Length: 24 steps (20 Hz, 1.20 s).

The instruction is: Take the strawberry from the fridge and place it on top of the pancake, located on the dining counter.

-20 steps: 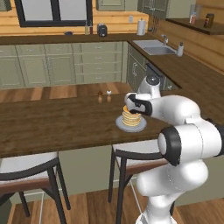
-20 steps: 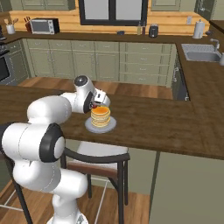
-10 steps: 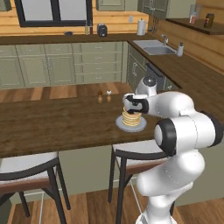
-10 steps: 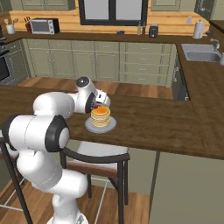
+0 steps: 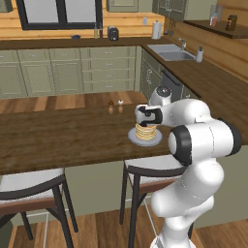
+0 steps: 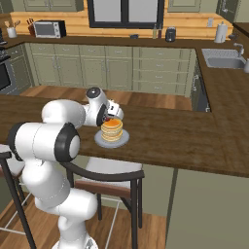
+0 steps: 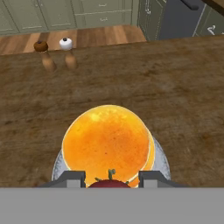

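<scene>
Dark-brown wood runs across the left base view: the long dining bench (image 5: pixel 63 138) carries a round grey plate (image 5: pixel 145 139) with the small stack of golden-tan pancakes (image 5: pixel 145 131) on it. The robot's hand (image 5: pixel 147 116) sits just above the stack, near the right end of the bench. Compared with a second ago, the elbow has risen slightly and looks about the same size, while the hand has barely shifted over the stack.

In the right base view the hand (image 6: pixel 113 111) hangs at the far-left edge of the orange-topped stack (image 6: pixel 112 131), the arm folding in from the left. The same rise shows here: the upper arm now sits a little higher than before.

In the hand view the tiny red strawberry (image 7: pixel 109 183), green leaves up, is pinched between the two fingertips (image 7: pixel 72 178), directly over the near edge of the orange pancake top (image 7: pixel 106 140). Two small shakers (image 7: pixel 56 52) stand well beyond on the bench.

So fetching from the fridge and carrying look done; what appears left is a slight lowering, letting go of the fruit on the stack, and drawing clear.
</scene>
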Available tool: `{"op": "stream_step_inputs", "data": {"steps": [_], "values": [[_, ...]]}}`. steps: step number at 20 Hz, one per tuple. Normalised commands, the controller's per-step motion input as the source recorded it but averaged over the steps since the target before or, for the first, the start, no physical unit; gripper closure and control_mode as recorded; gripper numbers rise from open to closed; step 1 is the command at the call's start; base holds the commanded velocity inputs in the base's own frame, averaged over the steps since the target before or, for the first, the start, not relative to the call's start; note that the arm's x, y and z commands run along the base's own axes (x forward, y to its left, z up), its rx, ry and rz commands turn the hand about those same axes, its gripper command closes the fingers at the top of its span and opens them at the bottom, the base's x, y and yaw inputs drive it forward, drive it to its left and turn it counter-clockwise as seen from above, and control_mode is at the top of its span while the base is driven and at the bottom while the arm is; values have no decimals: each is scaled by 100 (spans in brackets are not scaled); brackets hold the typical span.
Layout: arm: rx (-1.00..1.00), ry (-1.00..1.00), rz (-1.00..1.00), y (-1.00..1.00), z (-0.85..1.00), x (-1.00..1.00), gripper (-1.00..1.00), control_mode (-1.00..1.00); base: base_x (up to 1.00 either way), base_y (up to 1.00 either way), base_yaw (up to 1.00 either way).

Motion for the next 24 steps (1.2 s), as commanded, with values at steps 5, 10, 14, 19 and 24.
{"op": "stream_step_inputs", "data": {"steps": [5, 10, 14, 19, 24], "values": [[0, 0, 0, 0, -18, 6, 100, -100, 0, 0, 0], [0, 0, 0, 0, -18, 7, 100, -100, 0, 0, 0], [0, 0, 0, 0, -18, 1, 100, -100, 0, 0, 0], [0, 0, 0, 0, -12, 10, 100, -100, 0, 0, 0], [0, 7, 0, 0, 22, 19, 100, -100, 0, 0, 0]]}}
